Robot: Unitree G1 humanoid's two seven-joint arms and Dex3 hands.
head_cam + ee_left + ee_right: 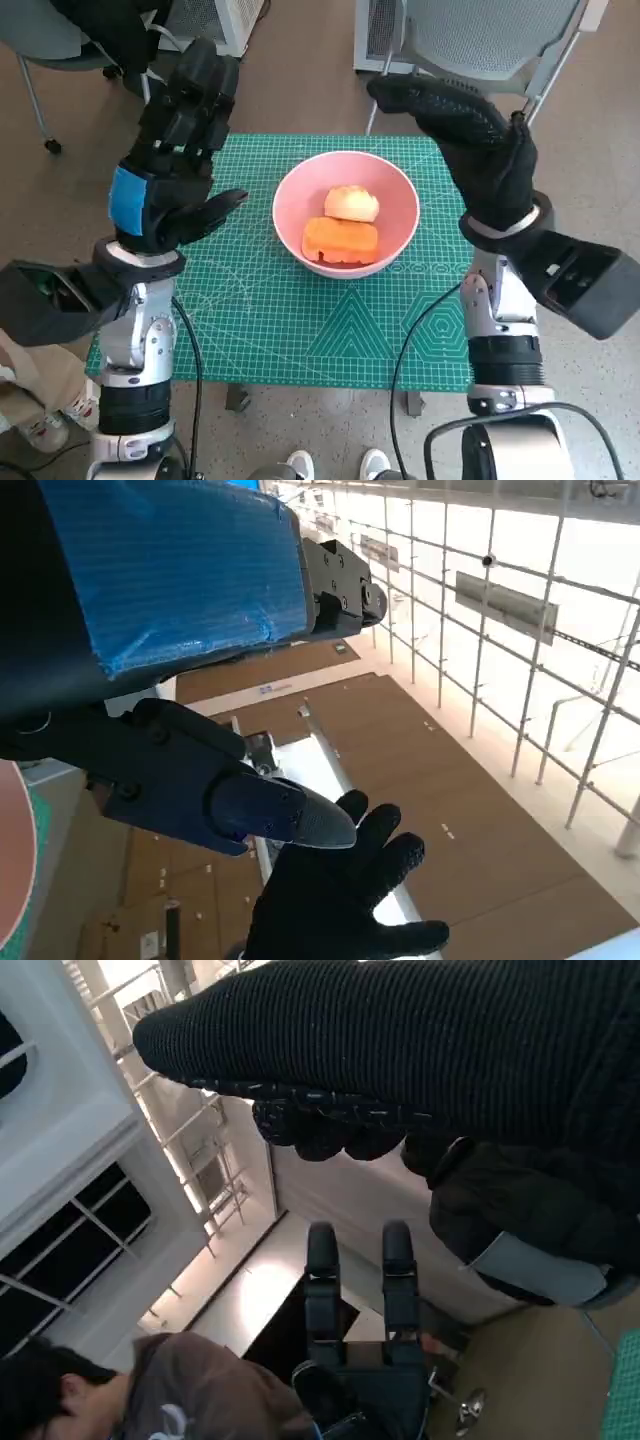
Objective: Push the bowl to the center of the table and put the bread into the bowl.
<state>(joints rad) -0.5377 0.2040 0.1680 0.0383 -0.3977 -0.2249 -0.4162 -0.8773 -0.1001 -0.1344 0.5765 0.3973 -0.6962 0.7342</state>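
From the head view, a pink bowl [345,212] is sitting near the middle of the green mat [260,320] on the table, a little toward the far edge. Two pieces of bread are lying inside it: a pale roll [352,203] on the far side and an orange slice [341,241] on the near side, touching each other. The left hand [172,165] is hovering over the mat's left part, fingers spread and holding nothing. The right hand [470,140] is hovering over the far right corner, fingers likewise apart and empty. Neither is touching the bowl.

In the left wrist view, the taped left hand [170,590] is filling the picture, with the gloved right hand [340,890] showing beyond it, fingers splayed.

In the right wrist view, the glove [420,1050] is spanning the frame, and a person [150,1395] is sitting beyond it.
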